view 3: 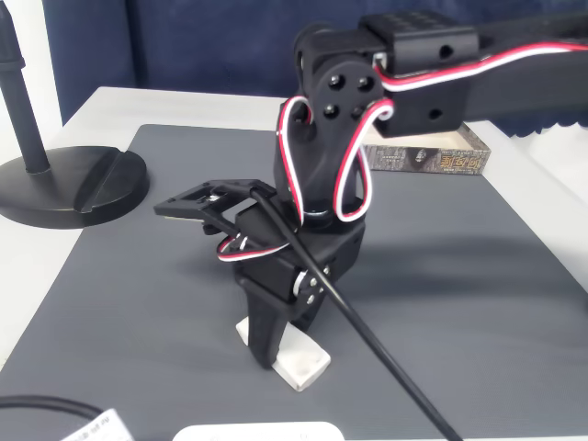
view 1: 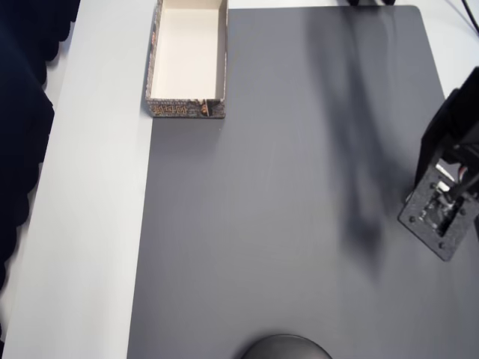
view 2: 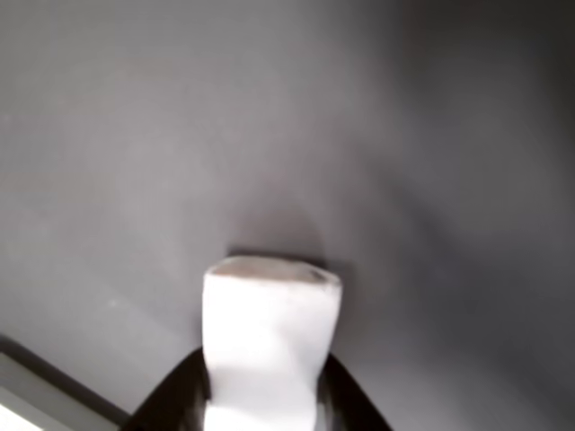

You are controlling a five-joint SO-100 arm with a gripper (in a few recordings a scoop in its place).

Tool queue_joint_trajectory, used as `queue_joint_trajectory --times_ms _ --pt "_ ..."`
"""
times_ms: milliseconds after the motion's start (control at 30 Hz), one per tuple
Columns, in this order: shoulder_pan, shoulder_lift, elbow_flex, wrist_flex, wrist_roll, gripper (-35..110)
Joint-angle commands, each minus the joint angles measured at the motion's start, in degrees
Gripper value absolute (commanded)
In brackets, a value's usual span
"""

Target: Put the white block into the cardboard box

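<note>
- The cardboard box (view 1: 188, 60) is cut off by the overhead view's top edge.
- In the fixed view the gripper (view 3: 268, 354) hides part of the white block (view 3: 299, 360).
- The wrist view is blurred.

White block (view 3: 296, 360): small, flat, rounded corners, lying flat on the grey mat (view 3: 459, 276), held between dark fingers (wrist view); cardboard box (view 1: 188, 56): long shallow tray, cream inside, speckled brown walls, at the mat's far corner, well apart from the block.

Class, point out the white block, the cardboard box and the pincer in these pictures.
white block (view 2: 269, 346): wrist view, its broad white face.
cardboard box (view 1: 188, 46): overhead view, bare cream floor inside.
pincer (view 3: 276, 354): fixed view, between its black fingertips.
</note>
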Motion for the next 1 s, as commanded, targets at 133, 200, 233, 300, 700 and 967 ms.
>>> queue_joint_trajectory --times_ms 133,200,233,300,700,967 --pt "-1.0 0.4 -3.3 2.4 -0.1 -2" --pt "-1.1 0.4 -3.3 2.4 -0.1 -2" --pt "-1.1 0.6 -3.3 2.4 -0.1 -2" --pt "-1.1 1.5 -2.5 2.4 0.1 -2" --pt "0.7 20.0 16.0 2.7 -5.1 -2" --pt "3.4 28.4 20.4 2.7 -1.4 -2"
